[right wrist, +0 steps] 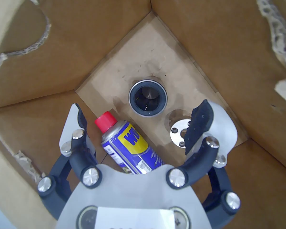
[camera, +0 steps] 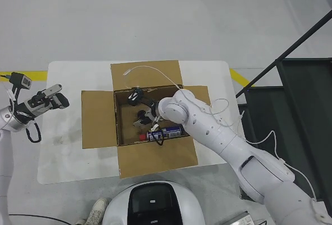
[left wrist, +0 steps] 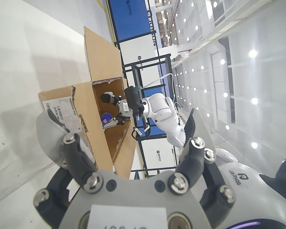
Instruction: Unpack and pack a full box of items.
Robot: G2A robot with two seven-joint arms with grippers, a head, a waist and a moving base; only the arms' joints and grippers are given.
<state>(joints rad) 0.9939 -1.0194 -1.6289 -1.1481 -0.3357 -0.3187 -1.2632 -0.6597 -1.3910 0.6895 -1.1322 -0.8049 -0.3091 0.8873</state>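
Right gripper, spread open in brown cardboard box, hangs over flat-lying blue red-capped spray can; cap points left.

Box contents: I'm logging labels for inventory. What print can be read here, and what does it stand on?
Spray can: big letters only partly in view; fine print too small to read.
Shipping label on the cardboard box: too small to read.
Bearing ring, flange: no print seen.

Matt cardboard box — glossy metal spray can.
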